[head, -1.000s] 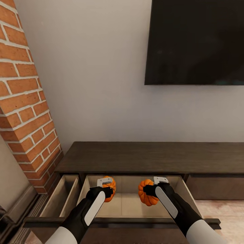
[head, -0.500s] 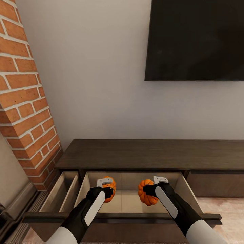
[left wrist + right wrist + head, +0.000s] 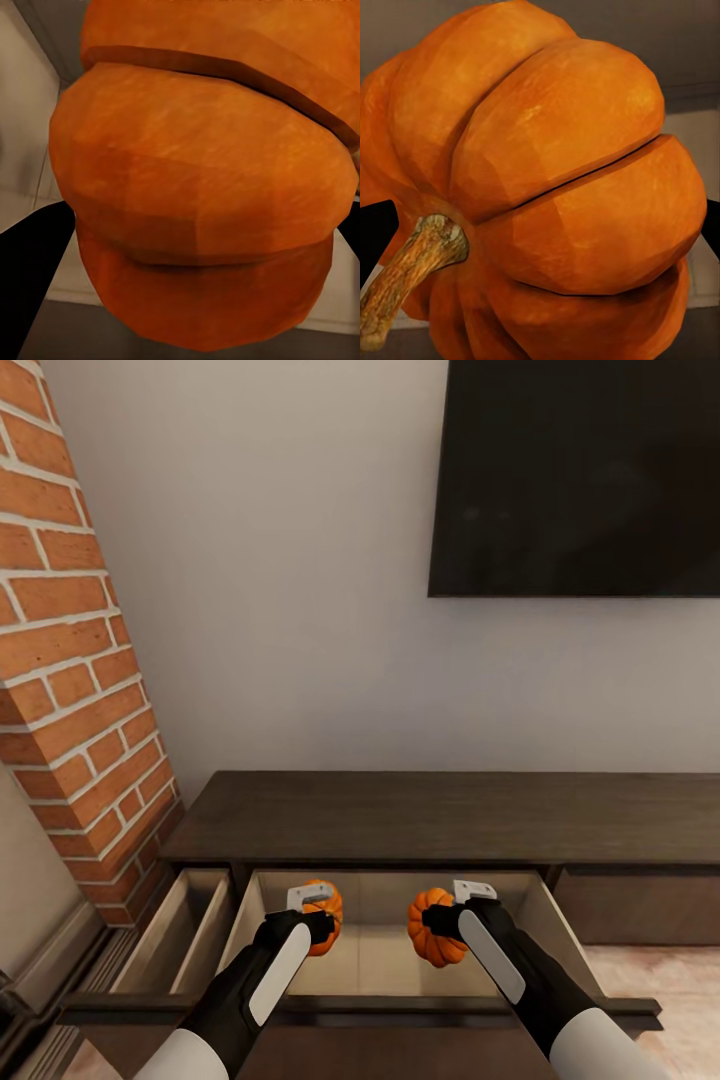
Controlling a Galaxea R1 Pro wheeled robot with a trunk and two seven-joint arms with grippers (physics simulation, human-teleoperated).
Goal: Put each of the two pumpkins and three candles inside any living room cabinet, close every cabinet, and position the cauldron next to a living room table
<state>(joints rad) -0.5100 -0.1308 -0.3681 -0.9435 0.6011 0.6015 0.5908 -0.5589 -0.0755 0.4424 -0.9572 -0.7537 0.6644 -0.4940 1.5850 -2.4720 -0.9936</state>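
The left gripper [image 3: 318, 920] pinches a bright orange ribbed pumpkin [image 3: 325, 918] above the left half of the long dark-brown wood cabinet's [image 3: 440, 815] open beige drawer [image 3: 375, 960]. The right gripper [image 3: 448, 920] clamps a second orange pumpkin [image 3: 432, 928] above the right half. Released from this height, either could bounce and roll toward the front edge, fouling the closing

Both pumpkins [image 3: 325, 913] [image 3: 433, 927] side by side, seemingly above open drawer [image 3: 380, 960].

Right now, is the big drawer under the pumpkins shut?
No, the wide drawer of the cabinet is pulled open, and both pumpkins hang over its pale inside.
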